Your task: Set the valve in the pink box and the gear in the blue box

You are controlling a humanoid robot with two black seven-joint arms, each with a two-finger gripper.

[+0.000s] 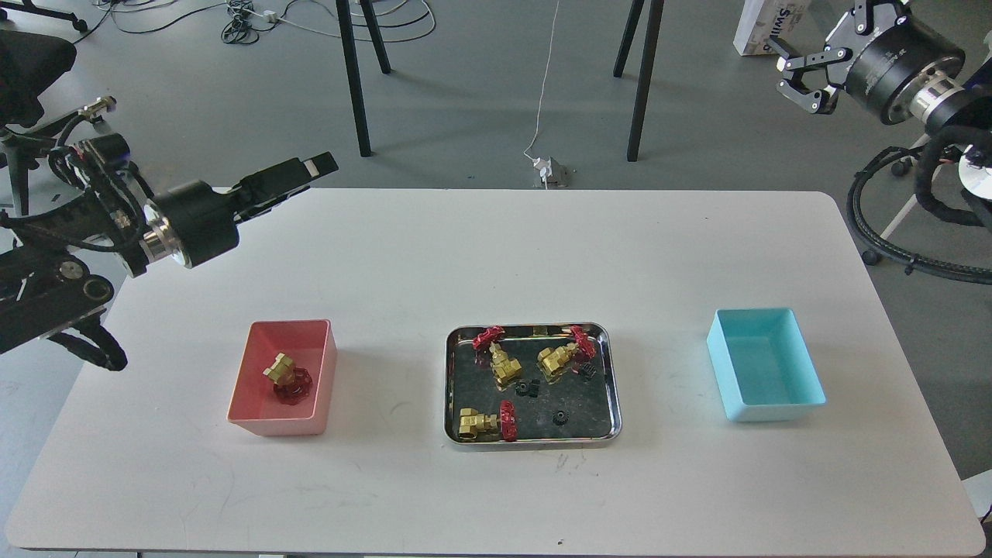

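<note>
Head view: one valve (288, 378) is lying in the pink box (256, 363) left of the steel tray (608, 387); the blue box (806, 376) is sitting empty to its right.

Three valves (502, 363) and at least four gears (558, 418) are resting inside the tray. The left gripper (314, 167) is hovering beyond the pink box, jaws too end-on to tell; the right gripper (806, 77) is hanging high, jaws spread, both empty. Gears are looking light, stiff and slippery, likely best pinched across the teeth; valves heavier, best gripped at the brass body.

White carton (763, 27), floor top right: partial print, perhaps "Swi"; rest cut off.
</note>
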